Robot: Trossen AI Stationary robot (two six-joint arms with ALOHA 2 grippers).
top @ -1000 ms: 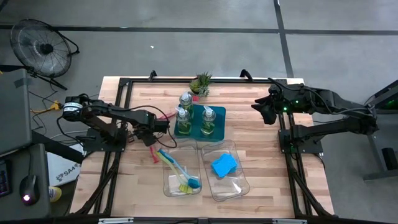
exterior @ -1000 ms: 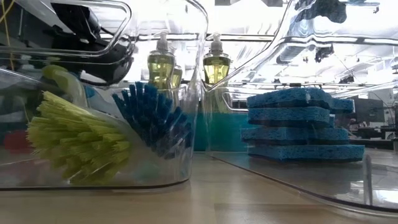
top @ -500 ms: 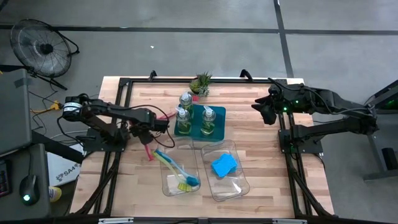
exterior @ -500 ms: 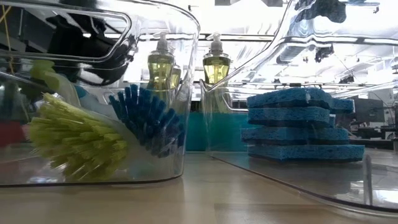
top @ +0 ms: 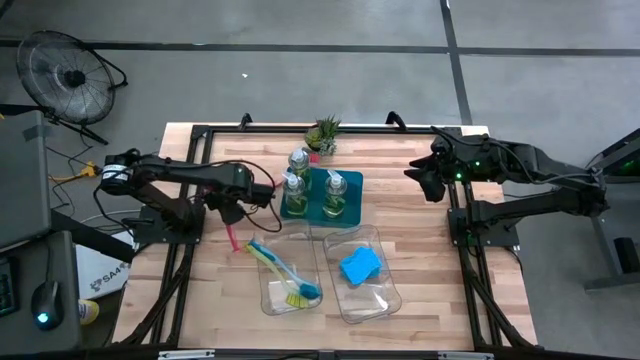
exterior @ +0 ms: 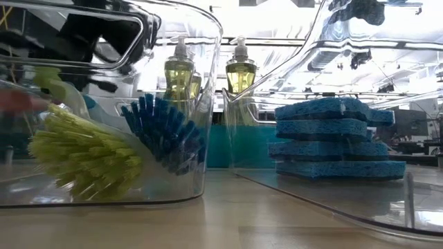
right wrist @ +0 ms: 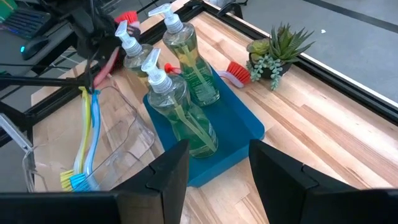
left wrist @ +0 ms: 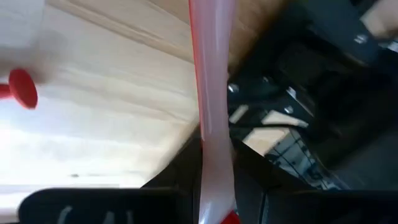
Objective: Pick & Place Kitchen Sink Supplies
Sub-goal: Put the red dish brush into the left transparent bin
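— What is the left gripper (top: 236,205) doing?

— It is gripping a red-pink dish brush (left wrist: 211,124), fingers clamped tight on the thin handle, which is running straight out between them in the wrist view. From above, the brush is hanging down from the gripper over the wood, just left of the teal tray (top: 352,184) and the clear bin (top: 268,292).

— And what is sitting in that bin?

— A yellow-green brush (exterior: 86,155) and a blue brush (exterior: 166,131), bristles pressing toward the front wall. The second bin (top: 385,295) beside it is holding blue sponges (exterior: 339,146). Three soap bottles (right wrist: 180,102) are standing on the tray.

— What is differing from a second ago?

— The left gripper is sitting higher and farther back now, and the brush has lifted with it; the bin has shifted slightly.

— The right gripper (right wrist: 214,168)?

— It is waiting at the table's far right edge, fingers parted, holding nothing.
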